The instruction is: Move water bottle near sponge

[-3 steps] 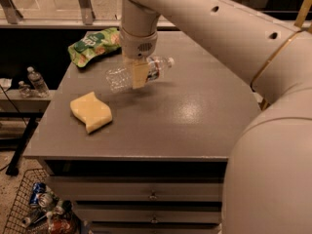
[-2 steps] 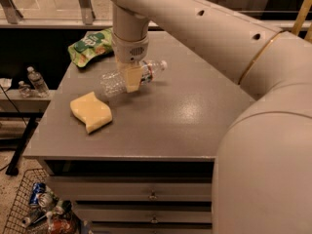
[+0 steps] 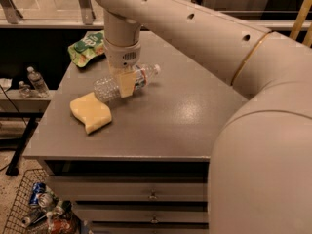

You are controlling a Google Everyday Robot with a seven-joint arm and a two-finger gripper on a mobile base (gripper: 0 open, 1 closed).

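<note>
The water bottle (image 3: 105,87) is held on its side down at the grey table (image 3: 180,121), its white cap pointing right and its ribbed base pointing left. My gripper (image 3: 125,84) comes down from above over the bottle's middle, at the label band, with one pale finger in front of the bottle. The pale yellow sponge (image 3: 91,112) lies flat just left of and in front of the bottle's base, with no gap seen between them.
A green snack bag (image 3: 87,47) lies at the table's back left corner. Small clear bottles (image 3: 37,81) stand on a low shelf to the left. A wire basket (image 3: 34,211) with cans sits on the floor at the lower left. Drawers run below the tabletop.
My gripper and the water bottle have moved left and toward the front, closer to the sponge. The sponge has not moved.
</note>
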